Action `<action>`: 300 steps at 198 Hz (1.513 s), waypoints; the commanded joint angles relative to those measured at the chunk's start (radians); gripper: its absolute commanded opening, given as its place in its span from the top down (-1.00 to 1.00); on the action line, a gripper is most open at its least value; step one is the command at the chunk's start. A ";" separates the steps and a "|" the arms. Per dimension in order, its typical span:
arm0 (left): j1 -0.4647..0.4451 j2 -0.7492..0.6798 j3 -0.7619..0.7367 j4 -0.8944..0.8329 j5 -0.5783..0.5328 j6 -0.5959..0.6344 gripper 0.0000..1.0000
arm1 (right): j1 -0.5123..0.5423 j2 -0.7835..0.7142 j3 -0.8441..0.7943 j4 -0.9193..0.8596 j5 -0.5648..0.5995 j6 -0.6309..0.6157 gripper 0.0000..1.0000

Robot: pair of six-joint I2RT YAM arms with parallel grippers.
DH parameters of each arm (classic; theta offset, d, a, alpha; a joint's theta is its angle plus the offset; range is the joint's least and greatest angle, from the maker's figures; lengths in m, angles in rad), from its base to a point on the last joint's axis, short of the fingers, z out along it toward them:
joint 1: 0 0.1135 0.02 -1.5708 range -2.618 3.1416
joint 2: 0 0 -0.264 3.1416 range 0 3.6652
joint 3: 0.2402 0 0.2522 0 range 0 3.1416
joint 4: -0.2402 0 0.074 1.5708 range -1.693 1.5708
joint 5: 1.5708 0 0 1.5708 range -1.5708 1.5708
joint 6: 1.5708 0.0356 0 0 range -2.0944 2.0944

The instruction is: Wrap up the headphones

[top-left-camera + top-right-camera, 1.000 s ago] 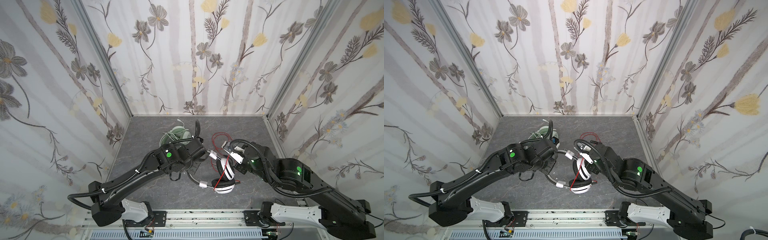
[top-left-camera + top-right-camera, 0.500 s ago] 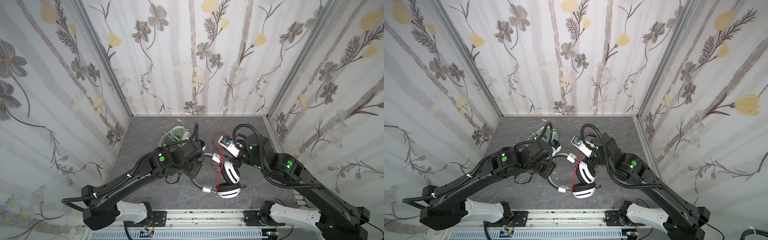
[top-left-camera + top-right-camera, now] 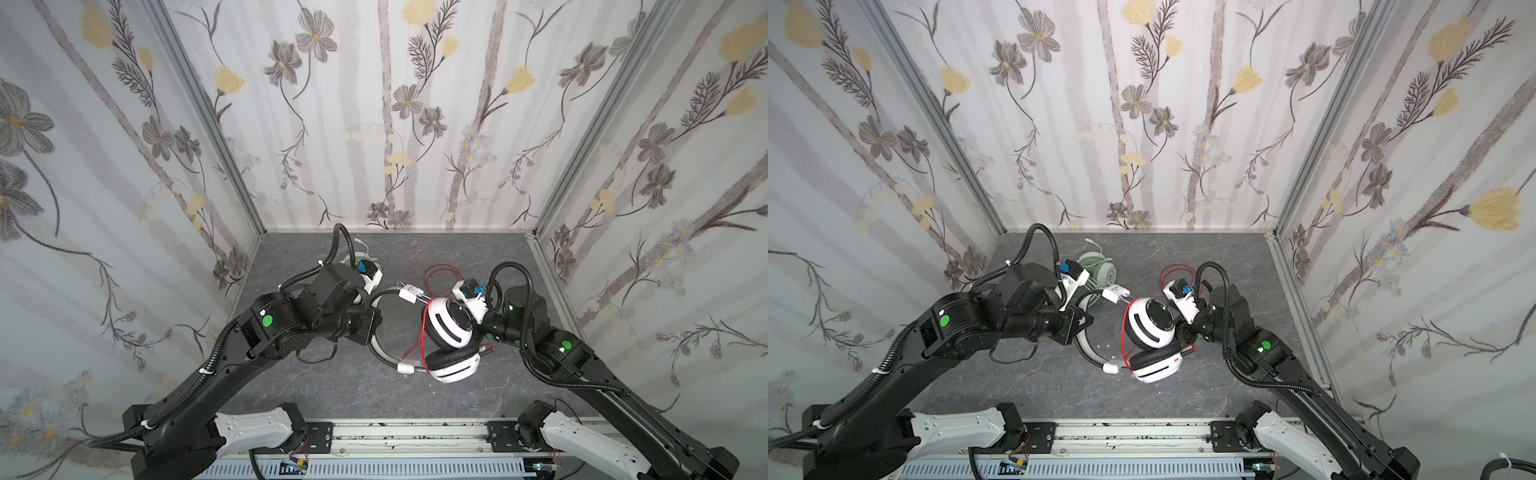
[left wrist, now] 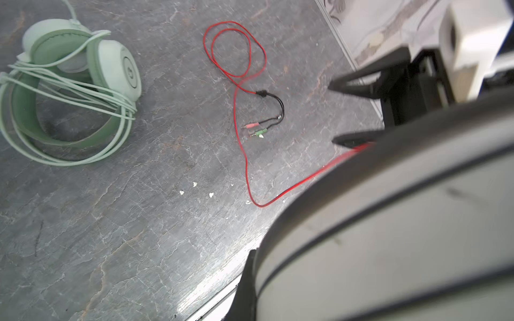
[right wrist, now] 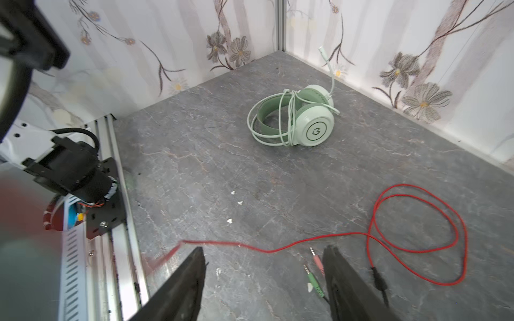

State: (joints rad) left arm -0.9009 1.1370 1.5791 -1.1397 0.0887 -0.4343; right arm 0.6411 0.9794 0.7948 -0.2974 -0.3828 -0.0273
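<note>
Item: white-and-black headset (image 3: 451, 328), cups stacked, band arcing toward 9 o'clock, at bench (image 3: 332, 386) centre; my left hand (image 3: 372, 327) clamps that band; loose red cord (image 4: 235, 116) at 12; mint-green headset (image 5: 317, 130), cord-wrapped, at 10; my right hand (image 5: 264, 248) gapes, empty.

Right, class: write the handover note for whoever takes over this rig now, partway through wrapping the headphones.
Left gripper: shut on the band of the white-and-black headset.
Right gripper: open, empty, near the ear cups.
Done: mint-green headset, back left on the table, cord wound round it.
Left: red cord crosses the ear cups, but most lies loose on the table; wind it on.
</note>
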 commanded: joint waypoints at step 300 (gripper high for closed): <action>0.244 0.046 0.276 0.124 0.425 -0.257 1.00 | 0.015 0.501 -0.244 0.657 -0.293 0.026 0.59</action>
State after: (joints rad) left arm -0.6781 1.1793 1.8511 -1.1069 0.4377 -0.6537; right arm 0.6453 1.4548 0.5289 0.2848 -0.6476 0.0174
